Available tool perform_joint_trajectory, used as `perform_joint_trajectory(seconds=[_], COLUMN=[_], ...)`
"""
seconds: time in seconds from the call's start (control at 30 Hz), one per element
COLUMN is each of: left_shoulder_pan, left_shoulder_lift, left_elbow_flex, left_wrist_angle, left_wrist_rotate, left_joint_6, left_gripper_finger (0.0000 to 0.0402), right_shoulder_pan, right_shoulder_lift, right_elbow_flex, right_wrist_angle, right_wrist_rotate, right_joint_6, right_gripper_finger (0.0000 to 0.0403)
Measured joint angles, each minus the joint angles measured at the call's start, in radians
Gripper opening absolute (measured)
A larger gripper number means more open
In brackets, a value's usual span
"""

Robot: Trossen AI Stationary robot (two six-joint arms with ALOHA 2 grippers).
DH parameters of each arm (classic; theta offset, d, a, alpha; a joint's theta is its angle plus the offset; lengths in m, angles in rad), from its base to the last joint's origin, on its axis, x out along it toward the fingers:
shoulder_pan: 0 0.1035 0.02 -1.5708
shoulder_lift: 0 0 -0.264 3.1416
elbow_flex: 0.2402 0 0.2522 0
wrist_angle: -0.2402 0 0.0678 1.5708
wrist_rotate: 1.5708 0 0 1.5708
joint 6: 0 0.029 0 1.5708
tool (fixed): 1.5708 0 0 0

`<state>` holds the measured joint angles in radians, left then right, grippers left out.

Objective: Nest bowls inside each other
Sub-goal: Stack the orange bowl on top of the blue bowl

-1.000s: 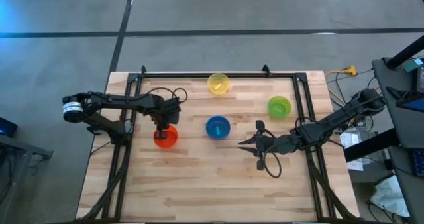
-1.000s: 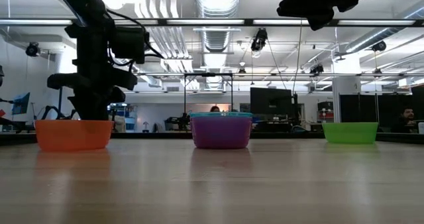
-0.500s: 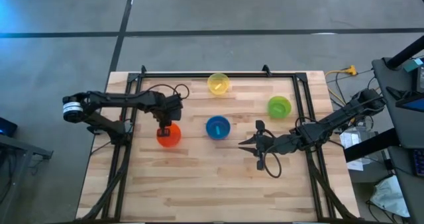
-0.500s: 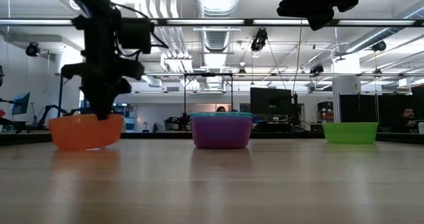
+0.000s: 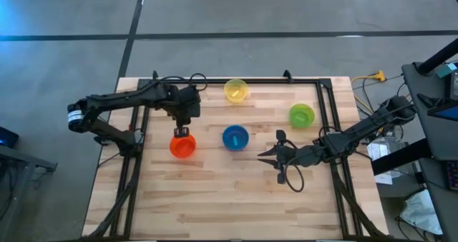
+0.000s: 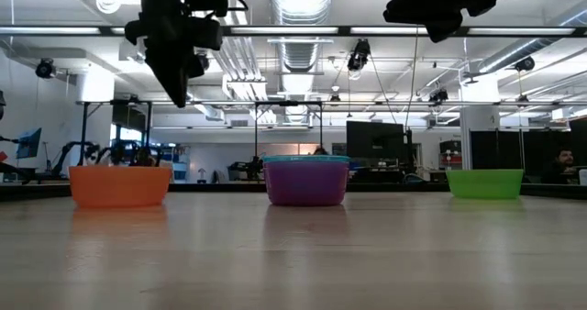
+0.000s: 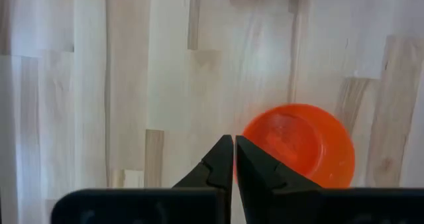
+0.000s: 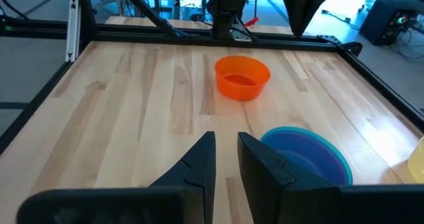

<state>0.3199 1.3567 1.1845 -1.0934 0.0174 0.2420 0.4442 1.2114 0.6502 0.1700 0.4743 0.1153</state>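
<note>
The orange bowl (image 5: 182, 145) (image 6: 119, 185) (image 7: 301, 144) (image 8: 242, 76) sits flat on its base on the wooden table. My left gripper (image 5: 182, 131) (image 6: 177, 97) (image 7: 234, 143) hangs shut above the bowl's far rim, pointing down and touching nothing. A teal-blue bowl (image 5: 235, 137) (image 8: 308, 154) sits nested in the purple bowl (image 6: 305, 183) at the table's middle. The yellow bowl (image 5: 236, 90) stands near the far edge and the green bowl (image 5: 301, 114) (image 6: 484, 182) to the right. No pink bowl shows. My right gripper (image 5: 261, 155) (image 8: 225, 141) waits open, right of the teal-blue bowl.
A black metal frame (image 5: 236, 79) runs along the table's far edge and both sides. Bare wood lies across the near half of the table (image 5: 229, 199). Cables (image 5: 293, 177) loop by the right arm.
My left gripper tipped the orange bowl and nudged it slightly toward the table's right, then let go and rose well above it. The bowl now sits flat on the table.
</note>
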Motion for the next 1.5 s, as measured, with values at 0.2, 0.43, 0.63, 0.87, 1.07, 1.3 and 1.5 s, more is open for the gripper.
perform_joint_trajectory(seconds=[0.2, 0.43, 0.63, 0.87, 1.07, 1.3, 1.5], left_shoulder_pan=[0.0, 0.0, 0.001, 0.001, 0.001, 0.001, 0.001], left_shoulder_lift=[0.004, 0.02, 0.035, 0.038, 0.038, 0.038, 0.037], left_elbow_flex=[-0.034, -0.102, -0.198, -0.283, -0.315, -0.337, -0.395], left_wrist_angle=[0.0, 0.001, 0.028, 0.146, 0.171, 0.185, 0.289], left_wrist_rotate=[0.0, 0.027, 0.03, -0.035, -0.045, -0.03, -0.012], left_joint_6=[0.0, 0.007, 0.001, -0.025, -0.025, -0.025, -0.021], left_gripper_finger=[0.0001, 0.0005, 0.0066, 0.0139, 0.0162, 0.0162, 0.0162], right_shoulder_pan=[0.0, 0.0, 0.0, 0.0, 0.0, 0.0, 0.0], right_shoulder_lift=[0.0, 0.0, 0.0, 0.0, 0.0, 0.0, 0.0], right_elbow_flex=[0.0, -0.002, -0.002, -0.002, -0.002, -0.002, -0.002], right_wrist_angle=[-0.001, -0.001, -0.001, -0.001, -0.001, -0.001, 0.0], right_wrist_rotate=[0.0, 0.0, -0.001, 0.0, -0.001, -0.001, -0.001], right_joint_6=[0.016, 0.016, 0.016, 0.016, 0.016, 0.016, 0.016], right_gripper_finger=[0.0059, 0.0059, 0.0059, 0.0059, 0.0059, 0.0059, 0.0059])
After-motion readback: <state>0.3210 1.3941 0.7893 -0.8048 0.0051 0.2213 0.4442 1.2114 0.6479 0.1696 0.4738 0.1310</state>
